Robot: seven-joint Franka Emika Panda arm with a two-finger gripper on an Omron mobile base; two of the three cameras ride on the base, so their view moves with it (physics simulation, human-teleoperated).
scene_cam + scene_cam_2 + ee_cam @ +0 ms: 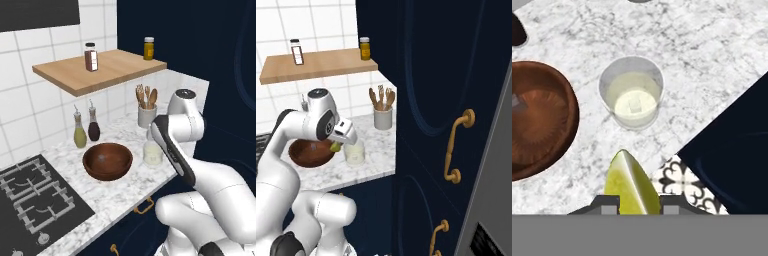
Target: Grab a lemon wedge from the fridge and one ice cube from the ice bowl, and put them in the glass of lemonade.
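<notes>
Yellow and curved, the small lemon wedge [631,182] sits pinched between our gripper's [632,206] two dark fingertips, its point facing outward so it can fall cleanly once we let go. We hold it above the marble counter [712,55], just short of the short clear glass of pale lemonade [632,92]; something small and pale shows at the middle of the liquid, though we cannot tell what. Beside the glass stands the wide dark brown wooden ice bowl [107,160], a tiny pale ice cube [516,101] inside. No writing is legible anywhere.
</notes>
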